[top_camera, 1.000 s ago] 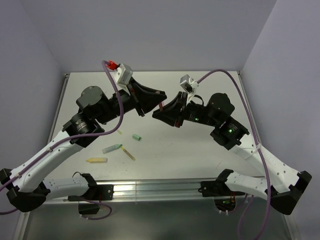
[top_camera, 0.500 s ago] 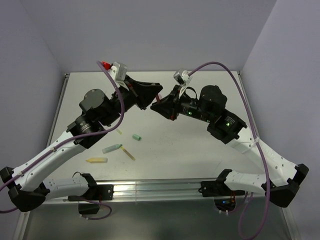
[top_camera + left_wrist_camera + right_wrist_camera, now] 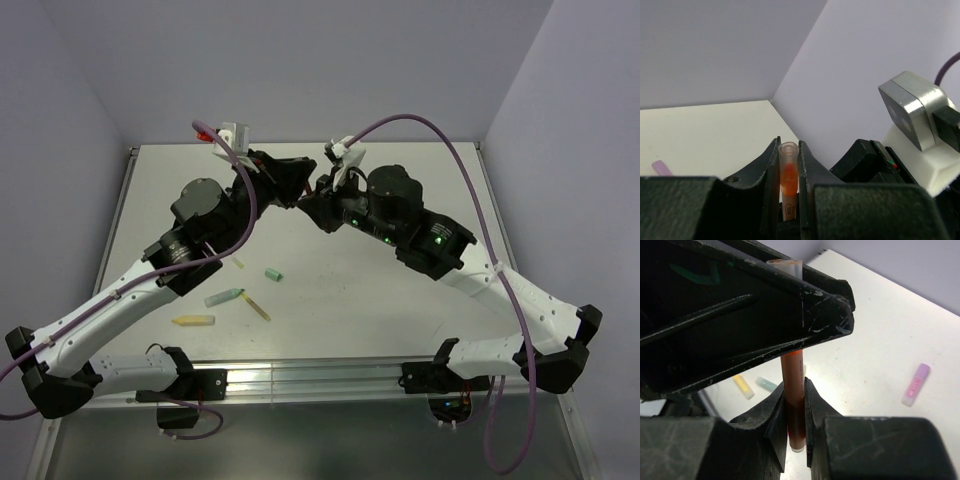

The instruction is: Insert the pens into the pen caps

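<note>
- Held in mid-air above the far middle of the desk (image 3: 420, 300), an orange-red pen (image 3: 794, 390) stands upright. It is a slim, glossy body, darker at the sides and pale at its lower end.
- The right fingers (image 3: 774, 412) are clamped on the lower half of that pen, one on each side.
- Above it, the left fingers (image 3: 769, 162) are pressed together on a short orange cap (image 3: 788, 172). The cap is see-through at its round open mouth and bright orange lower down.
- From the right wrist, the pen rises behind the left arm's black fingers, with the cap's clear rim showing just over them. Whether the tip is seated inside the cap cannot be told.
- The two black finger sets meet nose to nose, and a purple cable loops over each arm.
- The desk is a plain off-white board, matt and evenly lit, with a metal rail (image 3: 320, 378) along its near edge.
- Pale lilac-grey walls (image 3: 300, 60) close it in on three sides.
- Five pens can be counted. One is held, and a mint green pen (image 3: 224, 297), a yellow pen (image 3: 193, 320) and a thin olive-yellow pen (image 3: 258, 307) lie close together at the left front.
- The fifth, a pink pen (image 3: 915, 385) with a lilac end, lies alone on the desk and shows only from the wrists.
- Three caps can be counted: the held one, a green cap (image 3: 273, 274) and a small yellow cap (image 3: 239, 264), both loose near the pens.
</note>
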{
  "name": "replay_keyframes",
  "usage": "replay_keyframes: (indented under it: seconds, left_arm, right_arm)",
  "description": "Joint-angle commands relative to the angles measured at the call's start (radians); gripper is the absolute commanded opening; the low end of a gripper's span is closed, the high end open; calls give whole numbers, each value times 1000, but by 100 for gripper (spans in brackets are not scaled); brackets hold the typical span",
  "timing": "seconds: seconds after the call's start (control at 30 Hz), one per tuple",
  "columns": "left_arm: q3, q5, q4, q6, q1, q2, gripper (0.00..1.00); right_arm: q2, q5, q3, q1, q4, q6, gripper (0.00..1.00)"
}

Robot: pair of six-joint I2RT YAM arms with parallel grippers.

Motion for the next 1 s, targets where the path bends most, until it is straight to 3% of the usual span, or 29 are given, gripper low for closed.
replay_keyframes:
  seconds: [0.0,0.17,0.43,0.57,0.97]
  left_arm:
    - [-46,101,-207,-63,-70,33,0]
    - [-46,140,-201,-46,-69,24,0]
    - [-113,477,-122,-12,65,-44,0]
    - [-141,633,-71,-3,118,-64,0]
    - [-156,926,32,-9,163,-42,0]
  right_arm:
    - [30,286,124,-1,208,-40,0]
    - [34,227,118,0,217,-59,0]
    - [-44,-130,38,-127,272,42,0]
    - [-82,-401,-32,-243,392,162,0]
    - [-131,-782,-193,-414,740,412,0]
